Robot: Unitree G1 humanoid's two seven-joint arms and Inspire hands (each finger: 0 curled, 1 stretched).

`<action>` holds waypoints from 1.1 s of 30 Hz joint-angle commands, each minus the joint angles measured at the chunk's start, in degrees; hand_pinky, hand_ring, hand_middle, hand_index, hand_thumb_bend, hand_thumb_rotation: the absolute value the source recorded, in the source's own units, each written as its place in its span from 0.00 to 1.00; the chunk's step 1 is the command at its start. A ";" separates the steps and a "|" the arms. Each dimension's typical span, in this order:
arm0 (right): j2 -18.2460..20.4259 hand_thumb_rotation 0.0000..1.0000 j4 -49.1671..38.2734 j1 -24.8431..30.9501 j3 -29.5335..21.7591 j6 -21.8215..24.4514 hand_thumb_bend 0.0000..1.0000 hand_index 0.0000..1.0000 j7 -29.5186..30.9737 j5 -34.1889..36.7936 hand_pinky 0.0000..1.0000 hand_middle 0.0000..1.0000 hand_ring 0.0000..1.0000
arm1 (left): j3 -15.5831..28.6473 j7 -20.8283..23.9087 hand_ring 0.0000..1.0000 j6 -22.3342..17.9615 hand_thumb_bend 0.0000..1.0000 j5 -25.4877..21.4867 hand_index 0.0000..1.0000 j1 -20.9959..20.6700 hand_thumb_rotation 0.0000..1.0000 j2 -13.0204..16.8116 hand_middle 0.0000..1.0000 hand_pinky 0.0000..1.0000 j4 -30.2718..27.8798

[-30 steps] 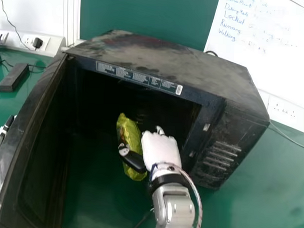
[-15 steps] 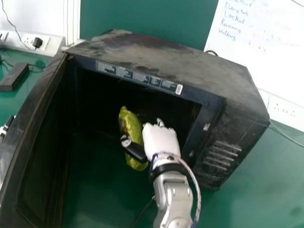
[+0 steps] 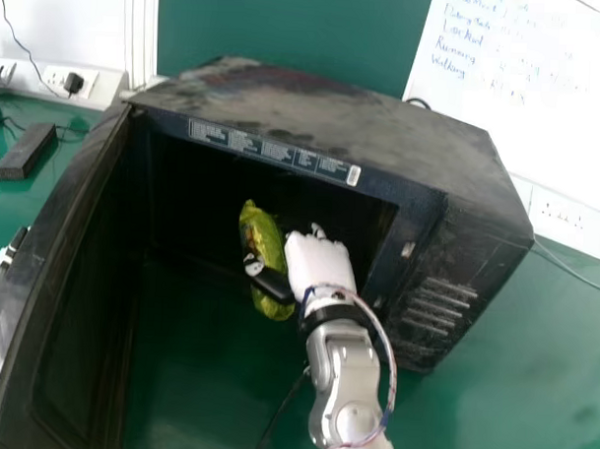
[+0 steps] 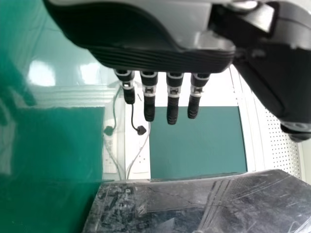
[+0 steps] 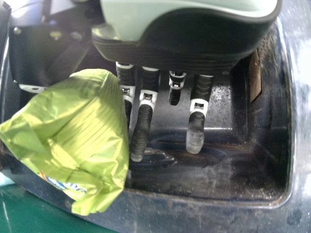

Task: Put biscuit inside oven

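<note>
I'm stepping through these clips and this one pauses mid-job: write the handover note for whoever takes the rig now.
Right robot hand: holding the biscuit packet, thumb across it.
Left robot hand: empty, fingers extended, outside the oven door.
Oven: door open, packet at its mouth; how far in is hard to tell.
Done: packet grasped and brought to the opening.
Left: set it down inside, let go and probably draw the arm out clear of the frame.

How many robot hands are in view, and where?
2: the white-and-black right hand, holding the yellow-green foil packet at the boxy black oven's opening; the black-and-white left hand, beside the oven's open door.
</note>
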 commanded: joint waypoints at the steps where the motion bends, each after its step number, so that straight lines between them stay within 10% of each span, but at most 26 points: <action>1: -0.51 0.00 0.32 -1.48 0.69 0.45 0.52 0.53 -1.34 0.86 0.25 0.41 0.35 | 0.13 0.20 0.90 -0.39 0.69 0.36 0.94 1.00 0.86 0.18 0.91 0.89 -0.24; 33: -4.35 0.00 27.98 -17.14 5.11 -4.78 0.52 0.52 -20.38 16.94 0.27 0.41 0.38 | 0.14 -0.28 0.89 0.87 0.70 -0.15 0.95 0.57 0.85 0.40 0.91 0.88 -0.58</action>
